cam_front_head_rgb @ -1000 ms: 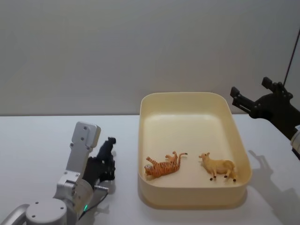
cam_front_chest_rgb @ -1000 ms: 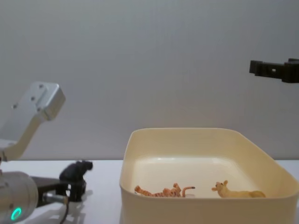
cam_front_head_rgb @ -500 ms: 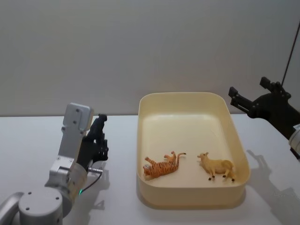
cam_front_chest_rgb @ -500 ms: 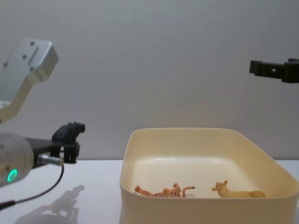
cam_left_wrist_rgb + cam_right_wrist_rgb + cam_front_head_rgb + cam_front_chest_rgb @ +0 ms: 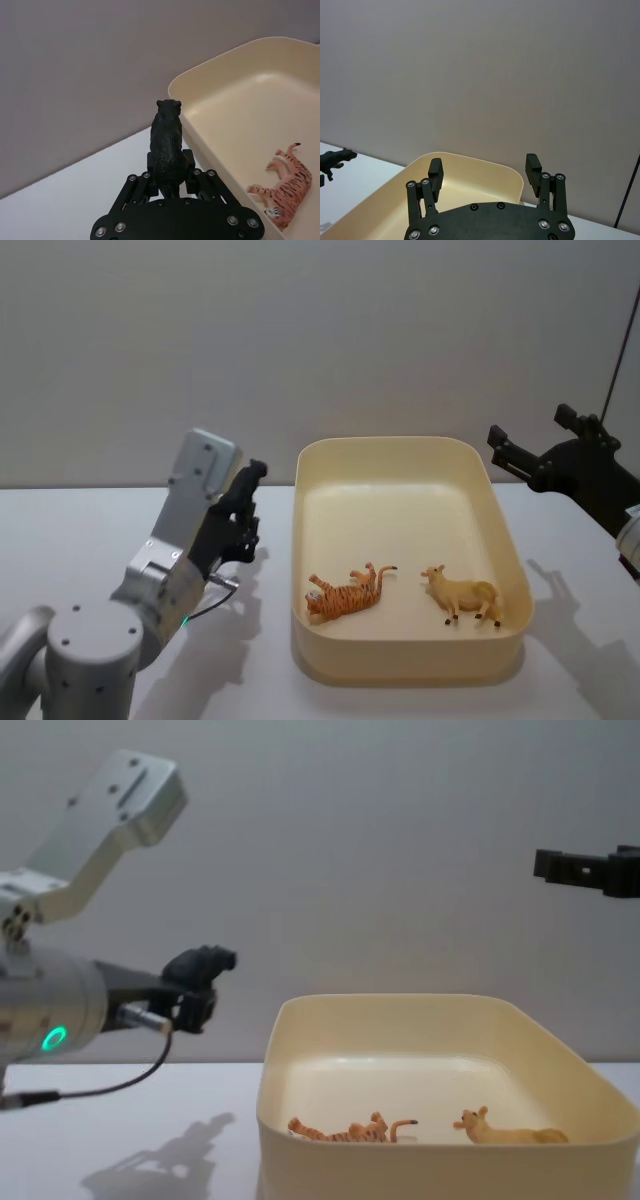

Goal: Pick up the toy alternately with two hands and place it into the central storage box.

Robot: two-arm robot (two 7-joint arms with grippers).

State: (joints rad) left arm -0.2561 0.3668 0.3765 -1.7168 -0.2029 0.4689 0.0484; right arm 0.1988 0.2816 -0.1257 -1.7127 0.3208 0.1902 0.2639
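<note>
- Left gripper [image 5: 167, 182] is clamped on a black animal toy [image 5: 167, 145], fingers pinching the hind end and legs so the body sticks up and forward, head pointing toward the box.
- Low grip leaves most of the toy free above the fingers, so on release it should drop away from the pads without catching.
- In the chest view the toy [image 5: 200, 970] hangs in the air above the table [image 5: 130, 1120], left of the cream box [image 5: 440, 1010] and a little higher than its rim; height looks enough to pass over the wall.
- In the head view the left gripper [image 5: 238, 525] sits just beside the box's left wall [image 5: 300, 540], not yet over the inside.
- Judgement: carry step, toy lifted and on the way; still needs to go right over the rim before letting go.
- Box [image 5: 400, 450] holds two toys: a striped tiger [image 5: 348, 595] lying on its side near the front left, a tan animal [image 5: 465, 597] near the front right, the two apart.
- Back half of the box floor is bare, likely the easiest drop spot.
- Right gripper [image 5: 485, 175] is idle, fingers spread apart with nothing between them, held high to the right of the box; probably parked there out of the way until its turn.
- Risk: the toy is tall and held only at the base, so it could tip in the grip.
</note>
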